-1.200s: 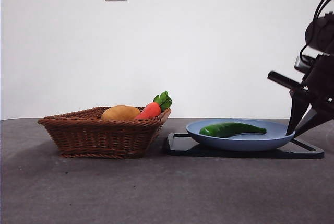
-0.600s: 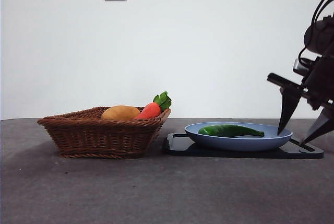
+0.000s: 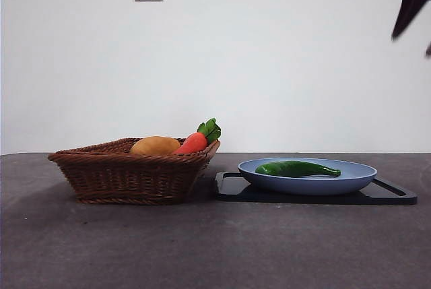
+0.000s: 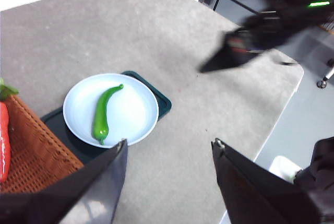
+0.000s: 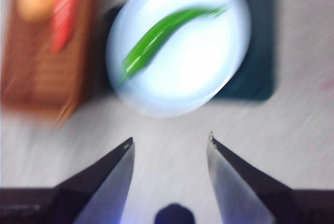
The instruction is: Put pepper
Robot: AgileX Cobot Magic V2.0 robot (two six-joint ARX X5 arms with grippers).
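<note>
The dark green pepper [image 3: 297, 168] lies in the blue plate [image 3: 353, 176] on a black tray [image 3: 394, 197], right of the basket. My right gripper [image 3: 411, 43] is open and empty, high above the plate's right end; only its tips show at the front view's top right corner. Its blurred wrist view looks down on the pepper [image 5: 162, 33] and plate [image 5: 209, 72] between its open jaws [image 5: 169, 140]. My left gripper [image 4: 169, 148] is open and empty, high above the table, with the pepper [image 4: 103, 114] on the plate [image 4: 135, 114] far below it.
A wicker basket [image 3: 128, 174] at the left holds an orange-red carrot [image 3: 195, 142] with a green top and a tan potato [image 3: 155, 145]. The left wrist view shows the table's edge [image 4: 271, 125] beyond the plate and the blurred right arm [image 4: 245, 41] above it.
My right gripper has risen from beside the plate's right rim to the top right corner. The pepper stays in the plate.
</note>
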